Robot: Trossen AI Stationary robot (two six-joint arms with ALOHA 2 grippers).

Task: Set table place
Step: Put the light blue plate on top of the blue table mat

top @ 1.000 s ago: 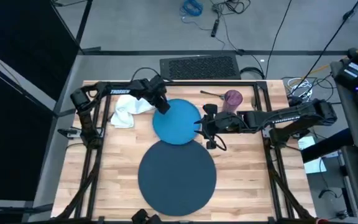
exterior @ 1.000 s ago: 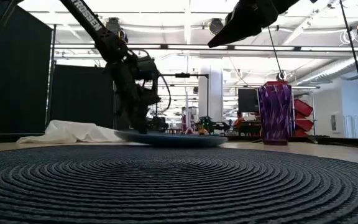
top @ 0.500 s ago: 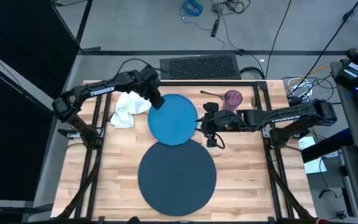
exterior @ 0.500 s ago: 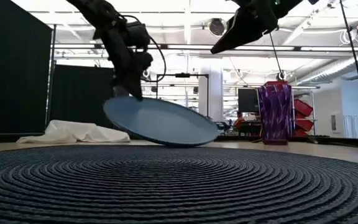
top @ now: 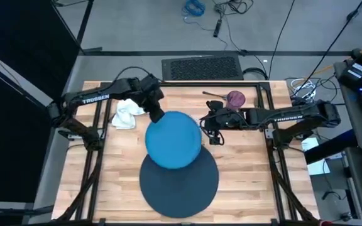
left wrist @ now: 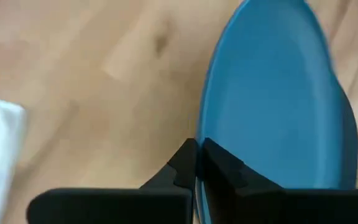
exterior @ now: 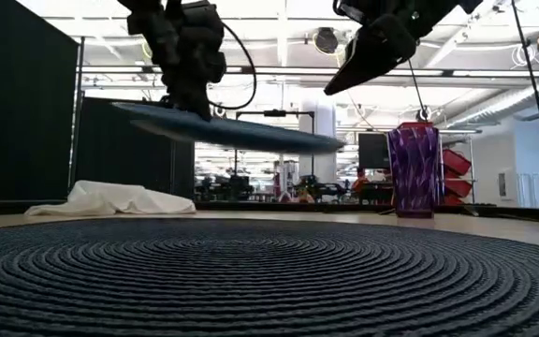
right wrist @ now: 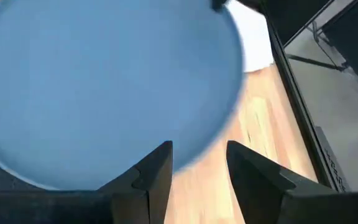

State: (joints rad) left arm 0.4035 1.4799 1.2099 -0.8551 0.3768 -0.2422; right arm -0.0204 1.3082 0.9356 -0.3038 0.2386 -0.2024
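1 cup (top: 235, 98) beside raised plate (top: 173, 140)

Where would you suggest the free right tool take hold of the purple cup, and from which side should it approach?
Grip the purple cup across its upper wall, probably coming level from the right tool's own side. It stands upright and apart on the table, near the far right corner, and its tall, narrow body suits a side pinch. The left tool holds the blue plate.

Left gripper (top: 152, 114) holding plate (top: 173, 139) clear above mat (top: 180, 182), open air beneath, napkin (top: 128, 113) just behind it, purple cup (top: 235, 99) beside right gripper (top: 206, 128)
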